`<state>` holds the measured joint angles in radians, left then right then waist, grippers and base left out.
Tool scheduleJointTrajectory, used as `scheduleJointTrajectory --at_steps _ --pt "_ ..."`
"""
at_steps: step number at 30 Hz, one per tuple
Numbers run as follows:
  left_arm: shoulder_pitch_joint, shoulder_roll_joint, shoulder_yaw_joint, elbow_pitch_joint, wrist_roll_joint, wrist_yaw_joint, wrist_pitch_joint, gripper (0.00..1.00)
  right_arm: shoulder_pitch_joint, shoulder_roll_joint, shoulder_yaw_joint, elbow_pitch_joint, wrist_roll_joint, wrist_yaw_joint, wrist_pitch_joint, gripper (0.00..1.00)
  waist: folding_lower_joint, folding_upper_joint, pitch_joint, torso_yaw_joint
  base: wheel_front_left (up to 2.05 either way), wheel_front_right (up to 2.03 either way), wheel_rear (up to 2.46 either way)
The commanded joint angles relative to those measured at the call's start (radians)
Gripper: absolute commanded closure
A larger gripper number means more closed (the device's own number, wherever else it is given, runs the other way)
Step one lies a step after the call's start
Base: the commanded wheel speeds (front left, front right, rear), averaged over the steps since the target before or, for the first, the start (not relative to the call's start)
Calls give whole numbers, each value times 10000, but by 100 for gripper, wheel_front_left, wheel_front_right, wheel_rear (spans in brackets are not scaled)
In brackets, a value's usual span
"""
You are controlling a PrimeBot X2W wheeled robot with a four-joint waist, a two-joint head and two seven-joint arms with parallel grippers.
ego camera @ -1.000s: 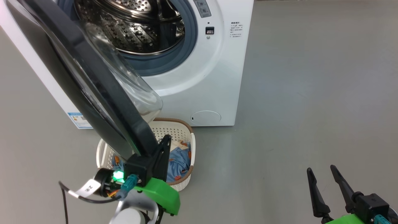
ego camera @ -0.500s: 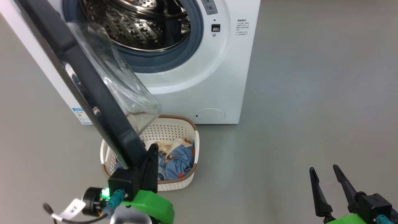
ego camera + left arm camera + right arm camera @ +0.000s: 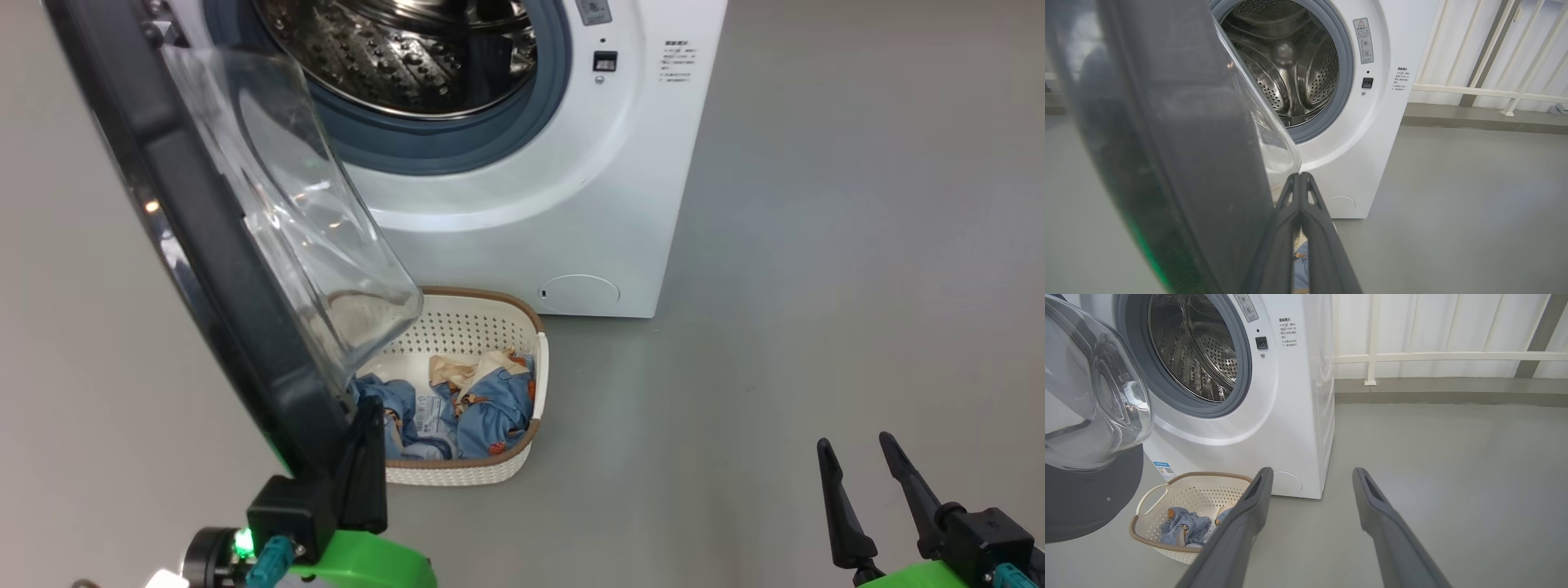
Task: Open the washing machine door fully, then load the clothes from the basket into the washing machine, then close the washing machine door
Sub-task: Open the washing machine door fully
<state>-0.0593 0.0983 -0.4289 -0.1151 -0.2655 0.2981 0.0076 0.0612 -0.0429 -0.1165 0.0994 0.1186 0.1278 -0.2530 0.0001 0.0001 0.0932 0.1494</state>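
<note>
**Door swung out, left fingers shut at its rim, right fingers wide and empty**

Writing first: a grey warning sticker (image 3: 1363,40) with a red triangle sits on the washing machine (image 3: 571,204) front, upper right of the opening, print too small to read. Below it is a black latch socket (image 3: 1367,82), and beside that a text block (image 3: 1401,79) of several small lines, not legible. The blue-topped energy label (image 3: 1164,470) is low on the machine front, codes and print unreadable. A white printed label (image 3: 424,412) lies among the clothes (image 3: 494,404) in the basket (image 3: 482,475), text too small. Brand cannot be made out.

Left fingers (image 3: 1300,181) are pressed together with nothing between them. They lie along the lower edge of the washing machine door (image 3: 220,269) on its glass side, and in the head view the black rim touches their side. Right fingers (image 3: 906,478) are spread wide, holding nothing and touching nothing, over bare grey floor (image 3: 816,245) well right of the machine.

The door stands swung out from the opening, hinged at the left. Its clear glass bowl bulges toward the drum (image 3: 408,49) and overhangs the basket's left part in the head view. The steel drum and grey-blue gasket (image 3: 457,151) are exposed.

The basket is on the floor just in front of the machine, left of the round cover (image 3: 580,292). Light-blue garments with orange figures plus a cream piece are heaped inside. A white railing (image 3: 1412,357) runs behind the machine
</note>
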Motion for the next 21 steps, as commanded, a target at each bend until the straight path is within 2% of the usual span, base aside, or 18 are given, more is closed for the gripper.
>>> scheduleJointTrajectory --at_steps 1,11,21 --pt "-122 279 609 -276 145 300 -32 100 -306 -74 181 -225 -42 29 -88 0 0 -1 43 93 0 0 0" --pt "82 434 584 -800 501 622 -176 100 -370 -74 72 -222 -131 29 -88 0 0 -1 243 670 0 0 0" --pt "91 581 1026 -1006 479 911 -492 100 -523 -74 11 -343 -203 29 -88 0 0 -1 469 1120 0 0 0"
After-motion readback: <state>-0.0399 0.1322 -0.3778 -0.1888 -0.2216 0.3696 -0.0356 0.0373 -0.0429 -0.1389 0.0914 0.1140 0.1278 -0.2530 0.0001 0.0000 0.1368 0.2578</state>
